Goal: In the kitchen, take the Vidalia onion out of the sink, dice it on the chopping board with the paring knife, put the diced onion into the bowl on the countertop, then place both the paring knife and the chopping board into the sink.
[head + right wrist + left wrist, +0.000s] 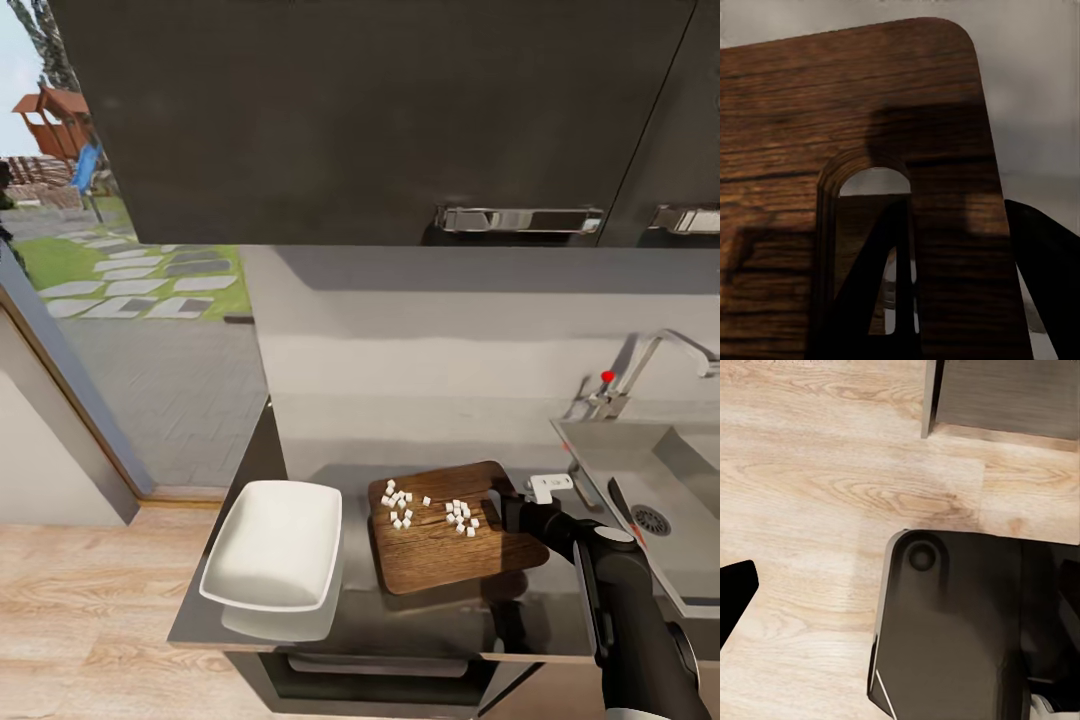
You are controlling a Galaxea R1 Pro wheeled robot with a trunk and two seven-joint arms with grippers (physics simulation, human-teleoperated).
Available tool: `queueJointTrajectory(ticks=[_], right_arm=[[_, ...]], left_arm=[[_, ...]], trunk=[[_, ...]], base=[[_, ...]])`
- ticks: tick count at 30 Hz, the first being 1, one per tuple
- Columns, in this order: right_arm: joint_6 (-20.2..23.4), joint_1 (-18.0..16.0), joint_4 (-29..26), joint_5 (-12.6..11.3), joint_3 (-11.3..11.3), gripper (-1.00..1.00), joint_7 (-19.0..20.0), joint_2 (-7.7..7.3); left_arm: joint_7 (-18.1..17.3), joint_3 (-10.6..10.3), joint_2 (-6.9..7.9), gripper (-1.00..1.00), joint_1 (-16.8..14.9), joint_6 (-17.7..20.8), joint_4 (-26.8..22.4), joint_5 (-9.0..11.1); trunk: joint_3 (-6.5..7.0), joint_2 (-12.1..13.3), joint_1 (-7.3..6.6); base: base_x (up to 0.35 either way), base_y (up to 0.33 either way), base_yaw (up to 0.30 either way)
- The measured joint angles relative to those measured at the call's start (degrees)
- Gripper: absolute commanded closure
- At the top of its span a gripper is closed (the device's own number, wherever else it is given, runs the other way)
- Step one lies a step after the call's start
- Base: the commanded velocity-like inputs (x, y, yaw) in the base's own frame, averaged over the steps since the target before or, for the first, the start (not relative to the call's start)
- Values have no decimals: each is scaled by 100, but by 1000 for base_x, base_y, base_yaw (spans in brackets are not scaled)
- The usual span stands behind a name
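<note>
Rounded wooden chopping board [440, 545], white bowl [272, 548]

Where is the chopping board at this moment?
In the head view, the chopping board lies on the countertop, between the bowl and the sink, with the right gripper at its handle end.

This is a home kitchen. A grey table [400, 620] carries a sink [640, 470] with a chrome tap [655, 360], a board [450, 545] with diced onion [430, 510] and a white bowl [275, 545]. Dark cabinets [400, 110] hang above. The floor [90, 610] is wooden, and a garden [120, 270] shows outside.
</note>
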Motion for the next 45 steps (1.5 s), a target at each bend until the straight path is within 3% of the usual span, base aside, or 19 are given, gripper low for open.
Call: queueJointTrajectory(ticks=[33,45], right_arm=[[0,1,0,11,-22,100,-9,-18],[0,0,0,3,-22,100,-9,-18]], left_arm=[[0,0,0,-100,0,0,0,2],[0,0,0,-100,0,5,0,2]], trunk=[[42,0,0],[139,0,0]], base=[[0,0,0],[0,0,0]])
